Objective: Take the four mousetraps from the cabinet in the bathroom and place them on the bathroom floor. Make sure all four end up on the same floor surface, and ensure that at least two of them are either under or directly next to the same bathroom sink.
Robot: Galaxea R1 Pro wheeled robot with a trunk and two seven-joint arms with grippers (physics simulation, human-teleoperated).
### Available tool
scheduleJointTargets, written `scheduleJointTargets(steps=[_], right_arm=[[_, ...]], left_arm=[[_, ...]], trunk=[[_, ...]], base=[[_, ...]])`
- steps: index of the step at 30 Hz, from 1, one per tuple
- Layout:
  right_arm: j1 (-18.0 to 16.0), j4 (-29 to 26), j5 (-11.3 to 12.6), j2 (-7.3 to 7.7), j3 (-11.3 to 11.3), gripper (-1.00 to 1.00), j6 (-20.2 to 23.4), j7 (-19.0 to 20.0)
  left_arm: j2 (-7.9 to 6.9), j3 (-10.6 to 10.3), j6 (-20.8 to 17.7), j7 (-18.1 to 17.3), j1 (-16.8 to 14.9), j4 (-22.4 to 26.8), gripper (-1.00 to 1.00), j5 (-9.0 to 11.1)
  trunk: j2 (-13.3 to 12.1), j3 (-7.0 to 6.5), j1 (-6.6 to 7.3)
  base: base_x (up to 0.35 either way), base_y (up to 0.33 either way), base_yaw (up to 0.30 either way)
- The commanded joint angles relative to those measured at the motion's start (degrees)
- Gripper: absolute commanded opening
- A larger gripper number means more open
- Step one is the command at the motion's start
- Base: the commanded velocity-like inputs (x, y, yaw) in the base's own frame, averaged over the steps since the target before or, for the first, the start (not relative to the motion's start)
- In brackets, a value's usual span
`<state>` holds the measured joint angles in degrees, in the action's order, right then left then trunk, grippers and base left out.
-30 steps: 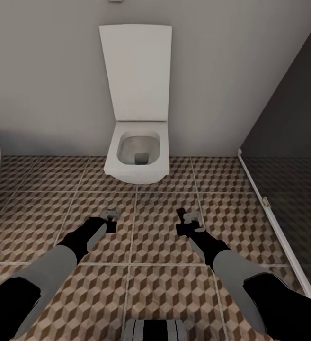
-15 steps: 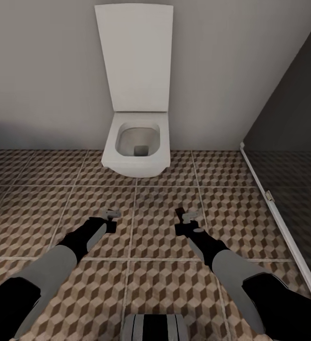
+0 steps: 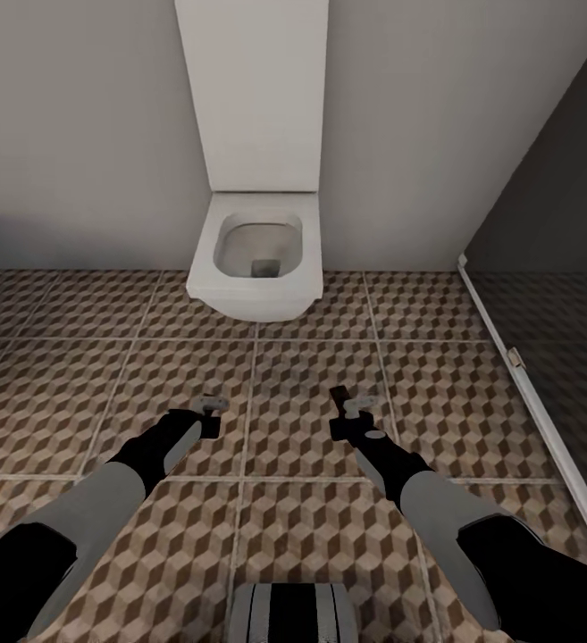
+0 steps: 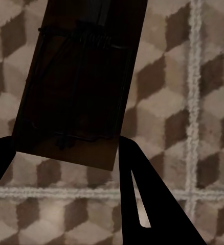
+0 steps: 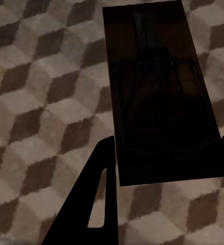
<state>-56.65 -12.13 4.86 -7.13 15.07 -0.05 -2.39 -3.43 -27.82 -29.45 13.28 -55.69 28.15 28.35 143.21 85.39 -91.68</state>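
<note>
1. The left gripper [image 3: 209, 413] is clamped on a trap [image 4: 79, 84], and the right gripper [image 3: 354, 413] on a second trap [image 5: 160, 92]; both hang above the floor [image 3: 88, 393].
2. Risk: the robot faces a toilet [image 3: 255, 259], not a sink. Traps put down here may be too far from the sink.
3. Risk: a flat board held only by its edges could slip out during driving.
4. The traps are flat dark wooden rectangles with wire parts. The floor tiles are square, with a cube print and pale grout.
</note>
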Motion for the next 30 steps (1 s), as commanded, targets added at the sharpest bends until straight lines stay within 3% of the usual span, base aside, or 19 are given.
scheduleJointTargets(steps=[1, 14, 30], right_arm=[[0.0, 0.0, 0.6, 0.01, 0.5, -1.00, 0.0, -0.3], [0.0, 0.1, 0.6, -0.06, 0.5, -1.00, 0.0, -0.2], [0.0, 0.1, 0.6, -0.08, 0.5, -1.00, -0.4, -0.2]], left_arm=[[-0.08, -0.5, -0.3, 0.5, 0.0, 0.1, -1.00, 0.4], [-0.08, -0.5, -0.2, 0.5, 0.0, 0.2, -1.00, 0.4], [-0.25, -0.5, -0.3, 0.5, 0.0, 0.1, -1.00, 0.4]], trunk=[[0.0, 0.35, -0.02], [0.2, 4.40, -0.35], [0.2, 5.22, -0.35]], base=[[0.000, 0.000, 0.000], [0.000, 0.000, 0.000], [0.035, 0.025, 0.000]])
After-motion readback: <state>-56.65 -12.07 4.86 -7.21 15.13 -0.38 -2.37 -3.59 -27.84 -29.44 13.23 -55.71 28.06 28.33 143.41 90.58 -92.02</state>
